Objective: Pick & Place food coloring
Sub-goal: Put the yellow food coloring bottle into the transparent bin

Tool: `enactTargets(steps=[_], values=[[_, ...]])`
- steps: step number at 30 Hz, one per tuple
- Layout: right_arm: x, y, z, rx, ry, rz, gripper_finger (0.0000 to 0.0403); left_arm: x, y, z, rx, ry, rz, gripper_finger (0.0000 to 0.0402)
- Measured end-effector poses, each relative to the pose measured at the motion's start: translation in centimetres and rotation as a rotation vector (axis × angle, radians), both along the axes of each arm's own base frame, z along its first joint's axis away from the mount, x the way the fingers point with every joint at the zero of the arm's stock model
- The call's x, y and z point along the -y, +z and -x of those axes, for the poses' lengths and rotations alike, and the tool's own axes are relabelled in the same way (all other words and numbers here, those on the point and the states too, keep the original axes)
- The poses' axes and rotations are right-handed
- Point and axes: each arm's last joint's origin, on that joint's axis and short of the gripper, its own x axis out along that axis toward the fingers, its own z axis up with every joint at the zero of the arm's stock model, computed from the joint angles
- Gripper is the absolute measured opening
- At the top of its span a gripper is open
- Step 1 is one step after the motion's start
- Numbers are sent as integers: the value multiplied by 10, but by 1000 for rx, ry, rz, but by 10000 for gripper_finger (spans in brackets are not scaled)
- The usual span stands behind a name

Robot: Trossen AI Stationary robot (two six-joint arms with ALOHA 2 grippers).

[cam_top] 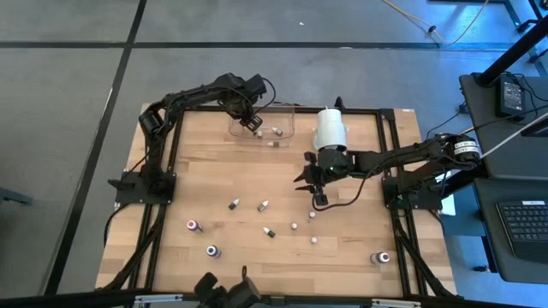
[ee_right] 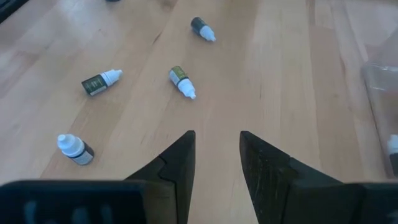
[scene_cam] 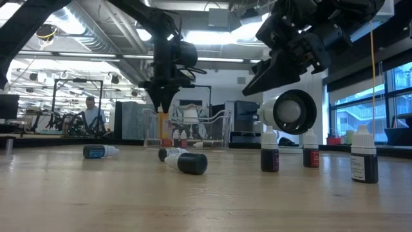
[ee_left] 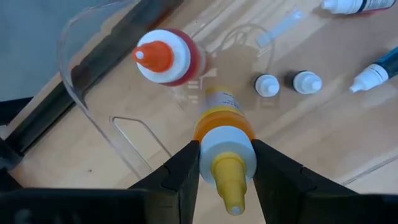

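Presently, operator, your left gripper is clamped on a yellow-topped bottle of food coloring, held over the clear tray at the far edge of the counter. Inside that tray you have an orange-topped bottle, two small white-capped vials side by side, and a blue bottle lying flat near the tray's wall.

Your right gripper hangs empty above the middle of the counter, its fingers parted a little with nothing between them. A big white cylinder stands just behind it, next to the tray.

Below that gripper you have four loose bottles on the wood: one dark vial farthest off, two green-labelled ones lying on their sides, and a white-capped one nearest. More bottles are scattered across the near half of the counter, well apart from the tray.
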Motion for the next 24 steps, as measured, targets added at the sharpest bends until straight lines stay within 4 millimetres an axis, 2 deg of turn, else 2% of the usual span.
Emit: enactTargets(steps=[24], values=[[1, -1, 0, -8, -14, 5, 128, 1, 0, -1, 7, -3, 7, 130]])
